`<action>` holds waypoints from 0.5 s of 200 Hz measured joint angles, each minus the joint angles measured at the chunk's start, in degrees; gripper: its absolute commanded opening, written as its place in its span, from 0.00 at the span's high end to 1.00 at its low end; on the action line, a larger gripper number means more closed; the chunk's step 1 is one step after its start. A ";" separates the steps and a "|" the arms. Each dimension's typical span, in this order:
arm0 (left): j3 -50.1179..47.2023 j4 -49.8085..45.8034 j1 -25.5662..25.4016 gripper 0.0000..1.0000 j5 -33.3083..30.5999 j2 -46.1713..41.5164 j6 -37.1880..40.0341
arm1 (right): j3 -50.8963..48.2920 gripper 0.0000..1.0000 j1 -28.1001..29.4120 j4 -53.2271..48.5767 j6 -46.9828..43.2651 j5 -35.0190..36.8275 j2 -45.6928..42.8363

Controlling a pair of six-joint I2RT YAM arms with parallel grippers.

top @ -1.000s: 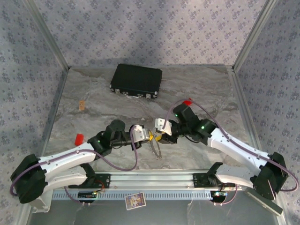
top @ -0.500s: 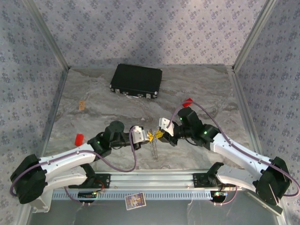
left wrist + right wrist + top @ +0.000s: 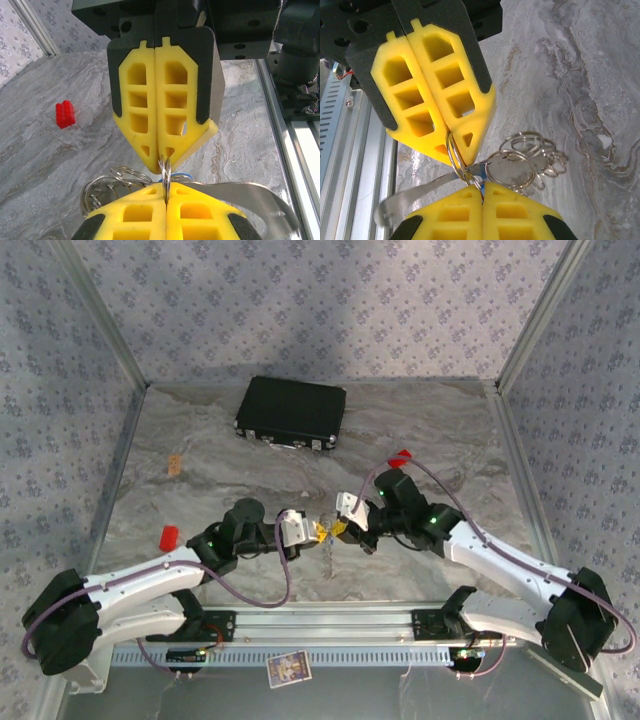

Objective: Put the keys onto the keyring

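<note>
Top view: the left gripper point(image 3: 312, 531) and right gripper point(image 3: 338, 529) are seen tip to tip at the near centre of the table point(image 3: 450, 430), both fully closed.

Left wrist view: the keyring point(image 3: 166, 176) is held edge-on, pinched between the closed pads of both grippers. A key blade point(image 3: 250, 194) is noted just right of it.

Right wrist view: the keyring point(image 3: 454, 155) is clamped from both sides. Further rings point(image 3: 527, 157) are bunched beside it.

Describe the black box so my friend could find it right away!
Start at the marbled table. Near its far edge, a little left of middle, the case lies flat. It is a black rectangle with silver clasps, far bigger than the two small red blocks.
</note>
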 measured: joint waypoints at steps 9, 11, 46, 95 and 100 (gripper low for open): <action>-0.09 0.02 0.07 1.00 0.15 0.00 0.00 | 0.00 0.87 0.02 0.04 -0.15 -0.20 0.26; -0.09 0.07 0.07 1.00 0.28 0.02 0.00 | 0.00 0.86 0.07 0.04 -0.07 -0.20 0.28; -0.09 1.40 0.07 1.00 2.19 0.04 0.02 | -0.13 0.69 0.02 0.20 0.04 1.31 -0.59; -0.24 2.97 0.07 1.00 2.43 0.04 -0.04 | -3.54 0.61 0.17 1.70 0.57 2.89 -7.61; -0.26 3.17 0.07 1.00 2.43 0.04 -0.04 | -3.65 0.61 0.28 1.70 0.70 2.89 -7.61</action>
